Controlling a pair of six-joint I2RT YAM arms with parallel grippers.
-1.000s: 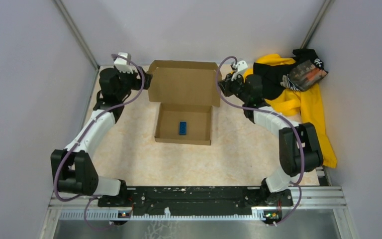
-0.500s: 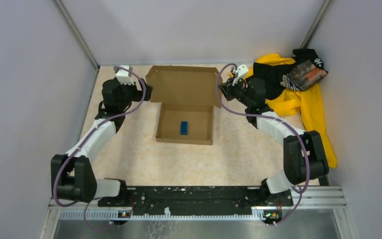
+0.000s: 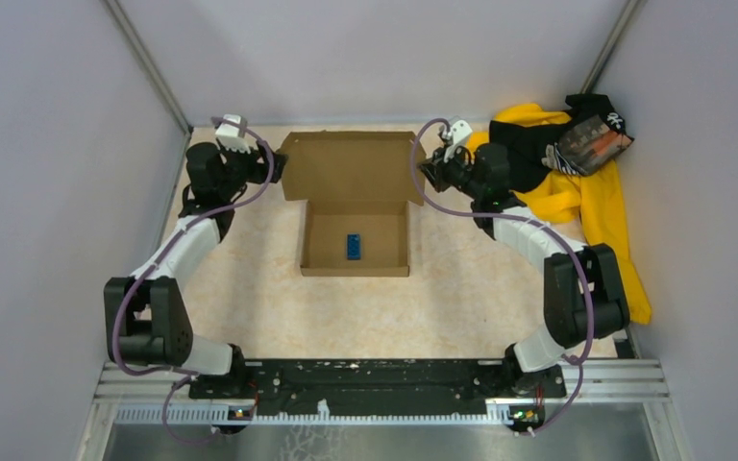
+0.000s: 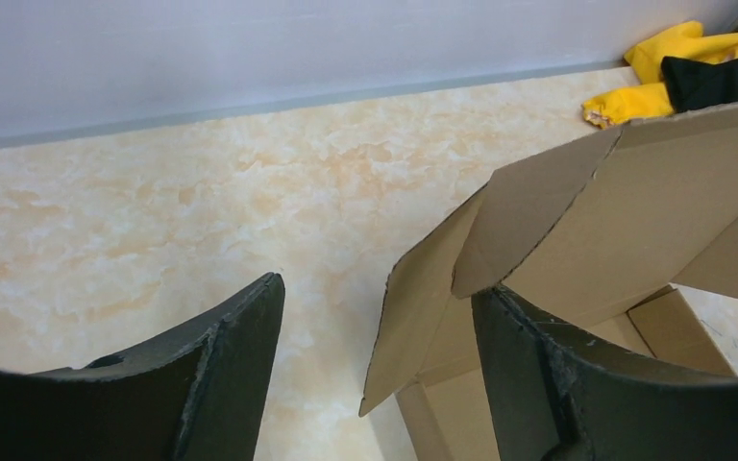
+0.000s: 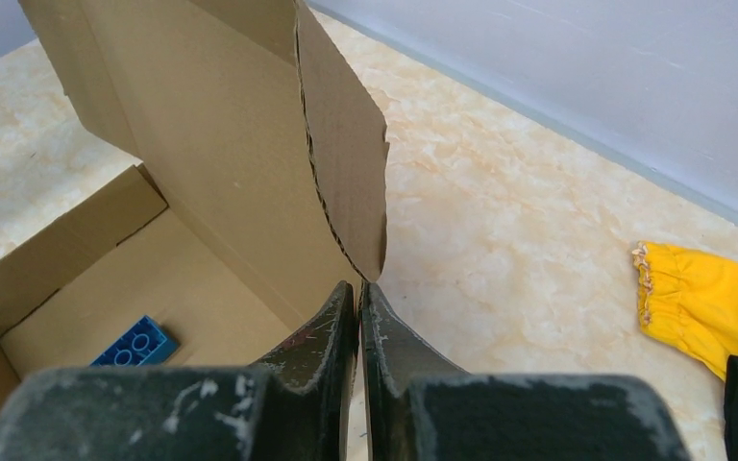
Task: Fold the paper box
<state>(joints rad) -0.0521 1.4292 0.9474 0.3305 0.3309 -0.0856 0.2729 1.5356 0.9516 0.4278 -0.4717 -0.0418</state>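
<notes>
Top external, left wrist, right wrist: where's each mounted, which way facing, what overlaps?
Top external: above and behind the bases, looking down at the table; both arms show.
Left wrist: on the left arm, facing the far wall; open left end effector, paper box flap at right.
Right wrist: on the right arm, facing the far wall; right end effector shut on a box flap at left.
Shared: all see the box and yellow cloth; top and right wrist see the blue block.

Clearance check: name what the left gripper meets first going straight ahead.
Likely a side flap of the paper box, just ahead of the open left gripper, nearer its right finger; depth unclear.
</notes>
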